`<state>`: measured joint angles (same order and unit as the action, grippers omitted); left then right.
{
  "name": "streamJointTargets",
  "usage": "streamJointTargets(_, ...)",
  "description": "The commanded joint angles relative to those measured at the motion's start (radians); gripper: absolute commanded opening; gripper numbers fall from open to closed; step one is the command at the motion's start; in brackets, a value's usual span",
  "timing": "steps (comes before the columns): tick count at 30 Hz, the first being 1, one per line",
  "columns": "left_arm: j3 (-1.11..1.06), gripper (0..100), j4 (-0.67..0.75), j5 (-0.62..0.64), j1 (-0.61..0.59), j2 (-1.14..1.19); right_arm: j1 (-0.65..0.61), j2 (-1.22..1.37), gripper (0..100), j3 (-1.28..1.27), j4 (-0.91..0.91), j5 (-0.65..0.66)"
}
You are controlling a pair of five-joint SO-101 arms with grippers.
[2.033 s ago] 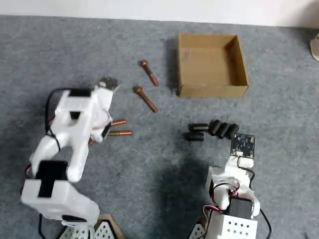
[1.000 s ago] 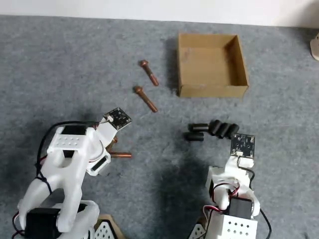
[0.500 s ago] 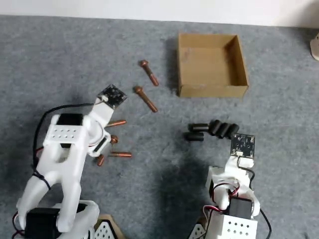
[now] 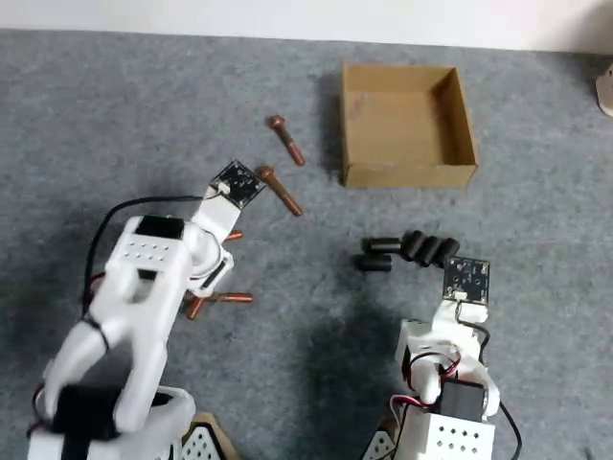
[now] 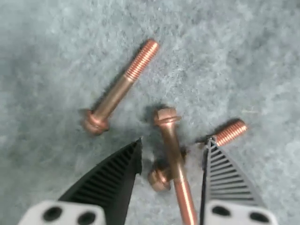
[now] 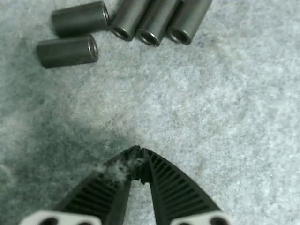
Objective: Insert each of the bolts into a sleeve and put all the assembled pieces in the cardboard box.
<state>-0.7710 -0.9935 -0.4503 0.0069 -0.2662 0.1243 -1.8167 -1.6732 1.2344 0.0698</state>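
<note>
Left gripper [image 5: 174,140], moved right since before, is hovering open astride one bolt [image 5: 176,164] on the surface [image 4: 144,96], apparently starting bolt pickup, likely needing descent and closing; right gripper [image 6: 140,165] is idling closed near sleeves [image 6: 140,21].

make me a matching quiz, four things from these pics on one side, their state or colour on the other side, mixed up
Things:
1 left pincer
2 right pincer
3 sleeves
4 box

States:
a shut
b empty
c open above bolts
d dark grey

Pairs: 1-c, 2-a, 3-d, 4-b
</note>
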Motion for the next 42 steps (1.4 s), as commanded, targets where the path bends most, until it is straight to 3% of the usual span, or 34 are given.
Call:
streamJointTargets(1, 0.113, 21, 0.026, 0.015, -0.010, 0.120, 0.002, -0.008, 0.5, -0.157, 0.001, 0.002)
streamJointTargets(12, 0.266, 20, 0.023, 0.095, -0.071, 0.346, 0.002, -0.008, 0.5, -0.157, 0.001, 0.002)
streamJointTargets(19, 0.263, 0, -0.064, 0.124, -0.067, 0.286, 0.002, -0.008, 0.5, -0.157, 0.001, 0.003)
streamJointTargets(33, 0.295, 3, -0.132, 0.167, -0.067, 0.280, 0.002, -0.008, 0.5, -0.157, 0.001, 0.002)
streamJointTargets(36, 0.309, 8, -0.133, 0.181, -0.071, 0.280, 0.002, -0.008, 0.5, -0.157, 0.001, 0.002)
streamJointTargets(40, 0.311, 16, -0.150, 0.339, -0.073, 0.275, 0.002, -0.008, 0.5, -0.157, 0.001, 0.002)
streamJointTargets(42, 0.311, 16, -0.157, 0.350, -0.067, 0.275, 0.002, -0.008, 0.5, -0.157, 0.001, 0.002)
